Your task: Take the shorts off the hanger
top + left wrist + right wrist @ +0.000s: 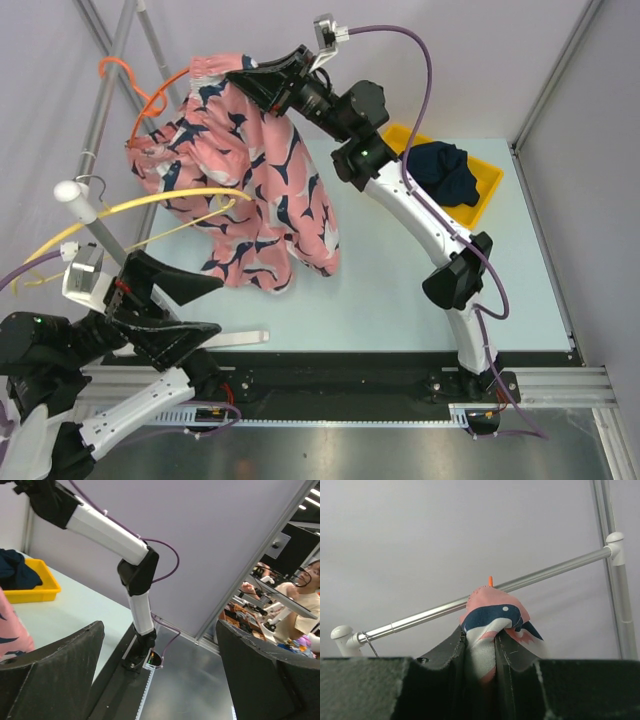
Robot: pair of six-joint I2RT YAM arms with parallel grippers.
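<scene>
Shorts, pink shark-print, pinched at waistband by right gripper, far left (orange hanger meets waistband); left gripper spread wide, near left, holding nothing.

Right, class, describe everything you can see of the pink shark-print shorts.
The pink shorts are soft, crumpled fabric printed with navy-and-white sharks, with a gathered waistband. They hang on the orange hanger, legs drooping loosely above the table. The right fingers pinch a bunched fold of the waistband.

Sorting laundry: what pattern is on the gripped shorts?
Shorts: pink, navy-and-white sharks; top view best.
</scene>
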